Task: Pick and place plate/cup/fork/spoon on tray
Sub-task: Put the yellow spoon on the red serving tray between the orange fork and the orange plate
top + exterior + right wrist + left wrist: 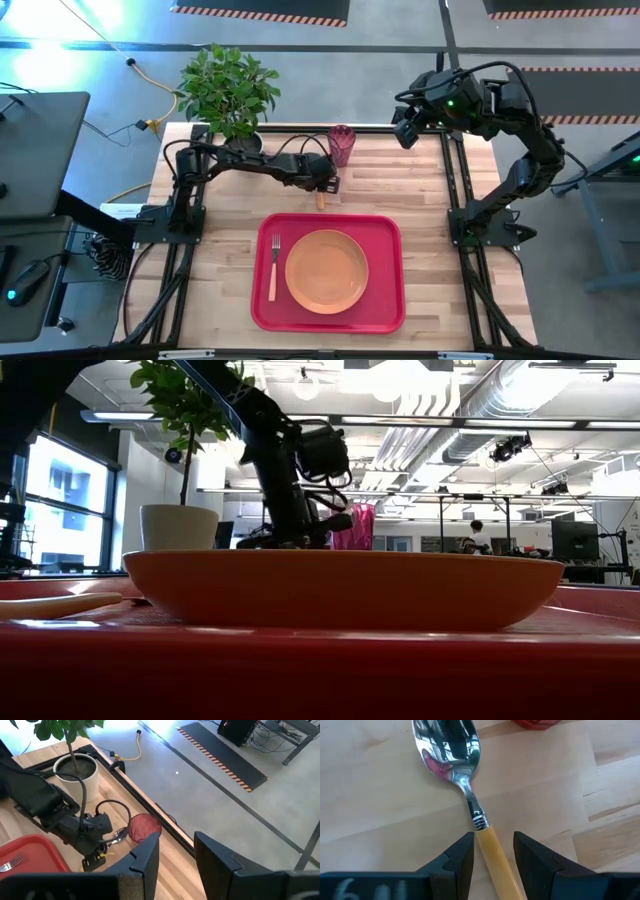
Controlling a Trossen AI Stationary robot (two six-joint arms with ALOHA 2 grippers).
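Tray: the large red rectangular plastic tray (pixel 330 318) with rounded corners lies on the wooden table (pixel 430 190), at its near middle.
Plate: the round flat orange plastic plate (pixel 326 271) sits inside the tray, about central.
Fork: the small fork with silver tines and orange handle (pixel 273 266) lies in the tray just beside the plate, on the left arm's side.
Cup: the small translucent pink-red plastic tumbler (pixel 342 145) stands upright at the table's far edge, outside the tray.
Spoon: the small spoon with a rounded silver bowl and orange handle (pixel 465 790) lies flat on the bare wood near the cup, outside the tray.
Left gripper (pixel 493 852): down at the spoon, fingers parted, one on each side of the orange handle; whether the pads touch it is hard to tell.
Right gripper (pixel 177 851): raised over the table's far right corner, fingers apart, holding nothing.
Other: a green plant in a white pot (pixel 228 90) stands at the far left corner.
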